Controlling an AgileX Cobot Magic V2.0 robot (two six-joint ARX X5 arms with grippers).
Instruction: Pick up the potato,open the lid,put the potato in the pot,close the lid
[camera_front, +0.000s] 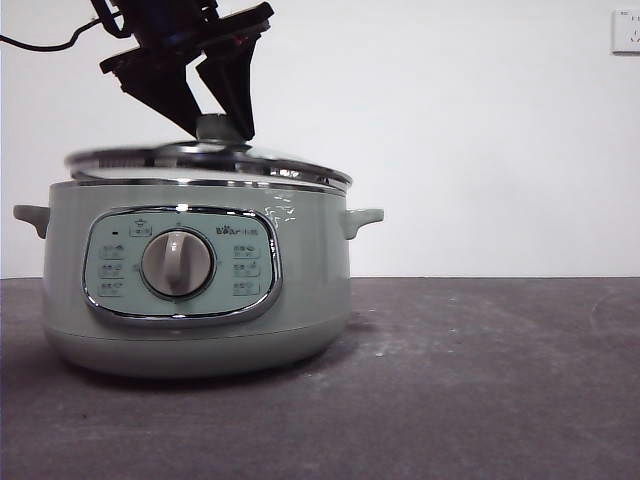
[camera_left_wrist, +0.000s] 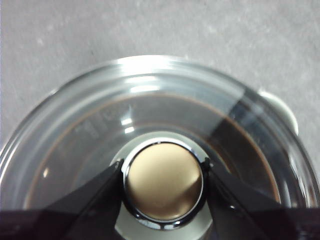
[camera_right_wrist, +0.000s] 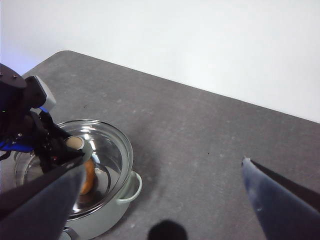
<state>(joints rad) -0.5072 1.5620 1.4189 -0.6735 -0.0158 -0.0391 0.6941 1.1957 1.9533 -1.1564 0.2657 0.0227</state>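
Left gripper (camera_front: 222, 122), fingers clamped on the lid (camera_front: 210, 160) knob left of centre, potato (camera_right_wrist: 88, 175) inside the pot (camera_front: 195, 280); a tilted lid could seat crooked; right gripper (camera_right_wrist: 160, 200) spread, empty.

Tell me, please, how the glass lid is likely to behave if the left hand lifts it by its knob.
The lid looks rigid, so it should probably lift in one piece. Glass may break if dropped. The left hand grips only the small round knob, so the wide lid might tilt or swing beneath it.

Left gripper (camera_front: 222, 125) clamps knob; lid (camera_front: 210, 163) tilted atop pot (camera_front: 300, 290).
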